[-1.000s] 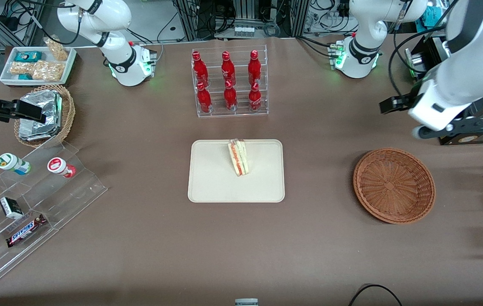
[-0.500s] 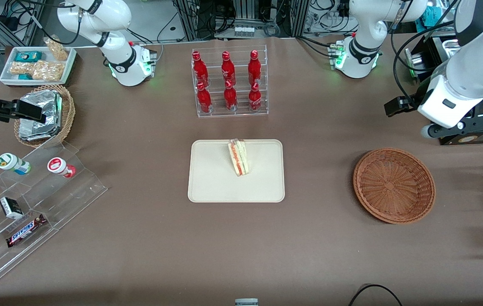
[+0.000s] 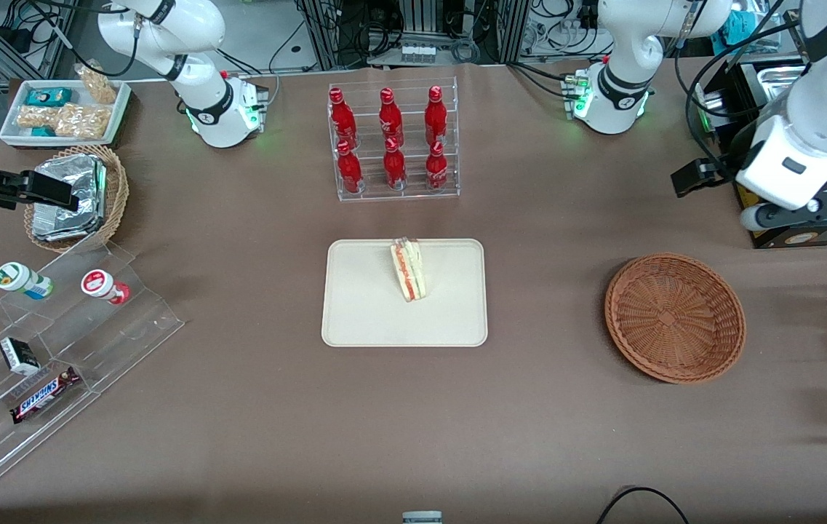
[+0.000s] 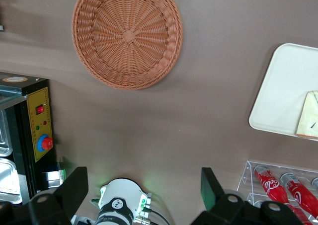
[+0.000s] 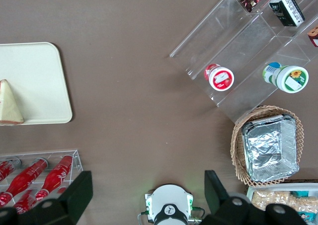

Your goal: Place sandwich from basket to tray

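Raised high over the working arm's end of the table, the left arm's gripper (image 4: 144,192) hangs with its fingers spread wide and nothing between them, well apart from everything on the brown table (image 3: 544,422). The sandwich (image 3: 409,271) stands on edge on the tray (image 3: 362,306) at the table's centre, close to the tray's edge that faces the bottle rack (image 3: 391,140), with its red and green filling showing. The basket (image 3: 675,317) sits bare near the working arm's end of the table, so the transfer is not yet made. Judged by its look, the wedge is light and soft, its bread easily dented and its layers liable to slide apart; any further handling would best take it gently across the two broad bread faces, low near the crust, rather than pinching the filling edge
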